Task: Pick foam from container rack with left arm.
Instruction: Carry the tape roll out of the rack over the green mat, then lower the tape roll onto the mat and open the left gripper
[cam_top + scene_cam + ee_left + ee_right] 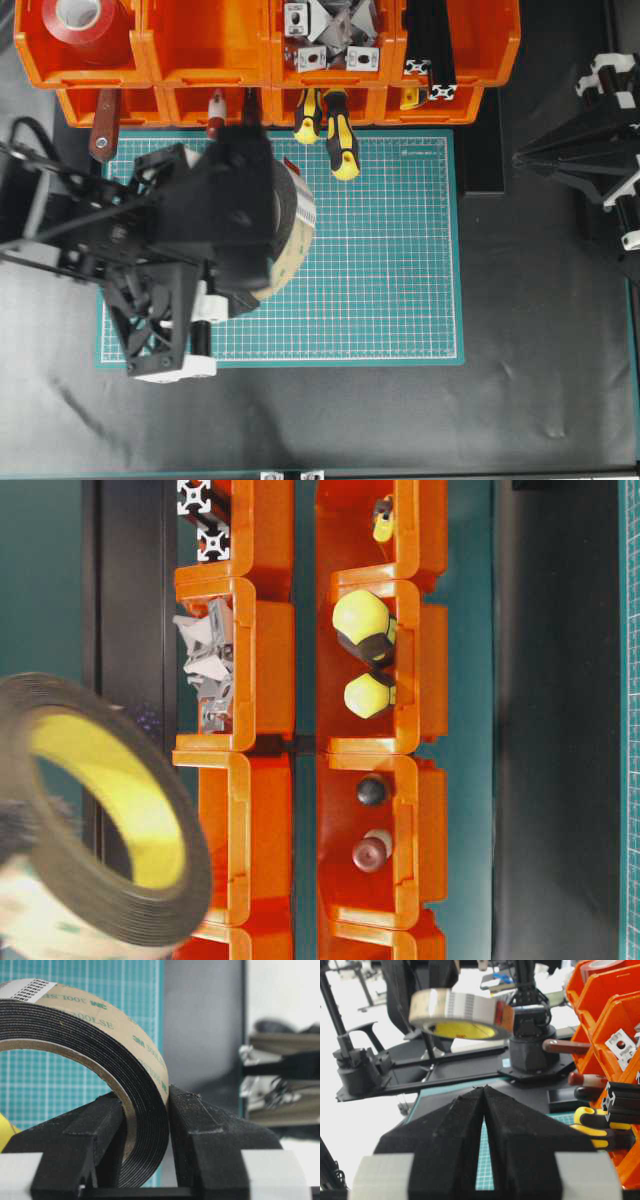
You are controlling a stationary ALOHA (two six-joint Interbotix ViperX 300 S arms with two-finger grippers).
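Overhead view: the black left arm's pincer (262,250) hung over the green cutting mat (400,250), pinching the dark grey foam tape roll (292,225), clear of the orange bin rack (240,50). Left wrist view: both fingers (210,1145) pinched the roll's (100,1025) wall. Right wrist view: the right pincer (484,1091) was pressed together, the roll (460,1012) held aloft.

Foam (95,820) blurred, cut off at table-level view's left edge

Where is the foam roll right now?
The foam roll is clamped in the left gripper, up above the left part of the green mat, in front of the orange container rack.
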